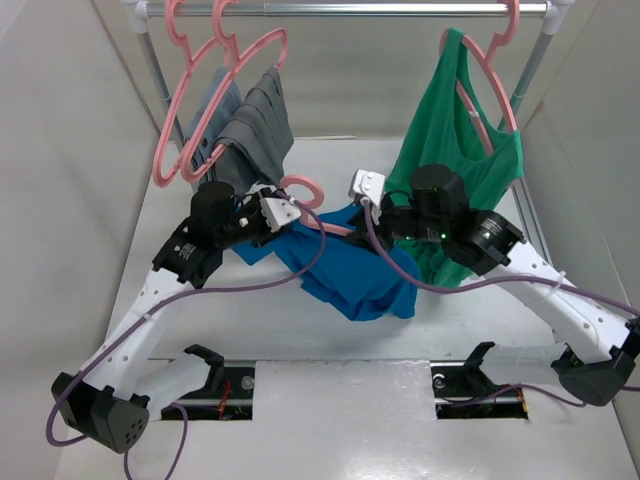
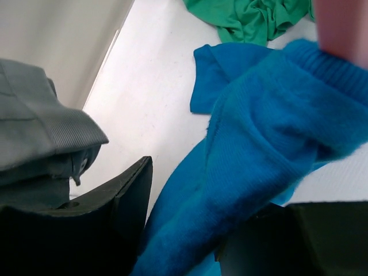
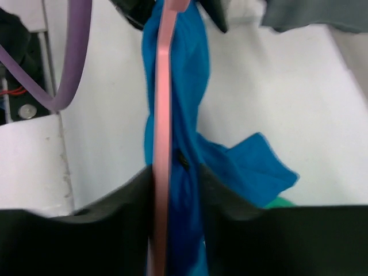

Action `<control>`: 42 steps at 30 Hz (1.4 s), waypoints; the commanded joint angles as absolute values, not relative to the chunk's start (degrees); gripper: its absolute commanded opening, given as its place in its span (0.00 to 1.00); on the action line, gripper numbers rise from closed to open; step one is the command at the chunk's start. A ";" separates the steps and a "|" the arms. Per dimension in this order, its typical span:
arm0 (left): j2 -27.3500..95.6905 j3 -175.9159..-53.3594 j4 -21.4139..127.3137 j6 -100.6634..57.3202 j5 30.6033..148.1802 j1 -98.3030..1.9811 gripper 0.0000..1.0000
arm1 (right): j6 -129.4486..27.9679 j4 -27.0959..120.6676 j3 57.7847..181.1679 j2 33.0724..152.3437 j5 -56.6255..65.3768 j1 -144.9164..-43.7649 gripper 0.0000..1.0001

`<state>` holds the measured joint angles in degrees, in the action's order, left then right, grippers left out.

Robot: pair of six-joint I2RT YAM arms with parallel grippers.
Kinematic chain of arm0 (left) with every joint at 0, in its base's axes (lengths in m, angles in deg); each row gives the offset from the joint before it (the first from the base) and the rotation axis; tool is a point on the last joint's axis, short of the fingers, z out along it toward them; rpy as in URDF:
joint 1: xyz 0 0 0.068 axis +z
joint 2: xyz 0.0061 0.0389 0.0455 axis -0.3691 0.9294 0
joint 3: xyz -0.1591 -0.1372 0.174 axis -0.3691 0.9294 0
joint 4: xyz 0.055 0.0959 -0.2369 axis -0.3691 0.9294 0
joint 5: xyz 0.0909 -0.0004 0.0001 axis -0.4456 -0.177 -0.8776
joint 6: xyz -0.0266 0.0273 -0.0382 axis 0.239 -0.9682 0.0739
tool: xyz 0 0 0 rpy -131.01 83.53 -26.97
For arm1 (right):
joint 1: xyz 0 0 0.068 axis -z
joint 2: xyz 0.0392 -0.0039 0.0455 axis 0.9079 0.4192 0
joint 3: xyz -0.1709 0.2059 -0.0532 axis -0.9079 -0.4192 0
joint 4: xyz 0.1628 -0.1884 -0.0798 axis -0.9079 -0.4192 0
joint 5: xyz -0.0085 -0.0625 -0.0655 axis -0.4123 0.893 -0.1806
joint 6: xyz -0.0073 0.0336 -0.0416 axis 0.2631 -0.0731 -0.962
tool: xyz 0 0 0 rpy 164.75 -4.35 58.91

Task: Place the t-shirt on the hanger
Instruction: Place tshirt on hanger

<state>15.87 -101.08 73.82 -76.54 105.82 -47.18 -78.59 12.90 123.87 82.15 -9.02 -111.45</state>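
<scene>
The blue t-shirt [image 1: 350, 270] hangs bunched above the table between both arms. My left gripper [image 1: 285, 212] is shut on a thick fold of the t-shirt [image 2: 276, 132], which fills the space between its black fingers [image 2: 123, 201]. The pink hanger [image 1: 303, 187] shows its hook just above the cloth, and a pink blur of it sits at the upper right of the left wrist view [image 2: 342, 23]. My right gripper [image 1: 370, 208] is opening around the hanger's thin bar [image 3: 164, 86], with blue t-shirt cloth [image 3: 187, 86] beside it.
A rail [image 1: 340, 8] crosses the back. Pink hangers with grey garments [image 1: 250, 120] hang at its left, and the grey cloth [image 2: 40, 132] is close to my left gripper. A green top [image 1: 460, 130] hangs at the right, draping onto the table. White walls close both sides.
</scene>
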 commanded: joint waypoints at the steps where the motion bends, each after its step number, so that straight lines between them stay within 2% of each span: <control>1: 14.14 -101.35 74.39 -76.58 108.20 -46.36 0.00 | -78.30 19.78 124.79 79.38 -9.34 -108.98 0.45; 4: 14.14 -101.36 74.39 -76.58 108.73 -46.36 0.00 | -77.77 19.78 125.40 81.85 -10.83 -108.98 0.53; 6: 14.14 -101.36 74.39 -76.58 108.73 -46.36 0.00 | -77.77 20.39 125.93 82.99 -11.53 -108.98 0.53; 7: 14.14 -101.36 74.39 -76.58 108.73 -46.36 0.00 | -77.77 20.40 126.45 82.99 -11.54 -108.98 0.49; 8: 14.14 -101.36 74.39 -76.58 108.73 -46.36 0.00 | -77.16 20.92 126.46 82.99 -11.54 -108.98 0.35; 11: 14.14 -101.36 74.39 -76.58 108.73 -46.36 0.00 | -77.15 20.93 126.46 83.52 -11.01 -108.98 0.15; 15: 14.14 -101.36 73.87 -76.58 108.73 -46.36 0.00 | -77.15 21.45 127.07 84.14 -12.15 -108.98 0.08; 16: 14.14 -101.36 73.86 -76.06 109.34 -46.36 0.00 | -77.15 22.15 127.60 84.66 -12.15 -108.98 0.11; 17: 14.14 -101.36 73.86 -76.05 109.34 -46.36 0.00 | -77.15 22.16 127.60 84.66 -12.68 -108.98 0.19; 18: 14.14 -101.36 73.86 -76.05 109.95 -46.36 0.00 | -77.15 22.16 127.60 85.27 -13.38 -108.98 0.42; 20: 14.14 -101.36 73.86 -76.05 110.57 -46.36 0.00 | -77.15 22.16 128.39 86.58 -13.38 -108.98 0.44; 24: 14.14 -101.36 73.86 -76.05 110.57 -46.36 0.00 | -77.15 21.63 129.54 88.00 -13.38 -108.98 0.34; 25: 14.14 -101.36 73.86 -76.05 110.57 -46.36 0.00 | -77.15 21.63 129.54 88.00 -13.38 -108.98 0.20; 28: 14.14 -101.36 73.86 -75.53 110.57 -46.36 0.00 | -77.15 21.63 129.54 88.00 -13.38 -108.98 0.02; 31: 14.14 -101.36 73.86 -75.53 109.96 -46.36 0.00 | -77.15 21.63 129.54 86.34 -12.86 -108.98 0.00; 32: 14.14 -101.36 73.86 -75.53 109.26 -46.36 0.04 | -77.15 21.63 129.54 85.81 -12.33 -108.98 0.00; 33: 14.14 -101.36 73.86 -75.00 108.65 -46.36 0.13 | -77.15 21.11 129.54 85.20 -11.37 -108.98 0.00; 34: 14.14 -101.36 73.86 -75.00 108.03 -46.36 0.35 | -76.63 19.88 129.54 83.80 -10.67 -108.98 0.00; 36: 14.14 -100.83 73.86 -74.47 105.57 -46.36 0.51 | -76.63 18.21 129.54 82.21 -8.29 -108.37 0.00; 38: 13.61 -100.83 73.33 -73.94 103.81 -46.36 0.60 | -76.63 15.49 129.54 79.31 -7.76 -106.88 0.00; 42: 13.61 -100.22 72.02 -72.63 101.53 -44.61 0.68 | -76.10 12.41 128.74 73.69 -6.70 -104.77 0.00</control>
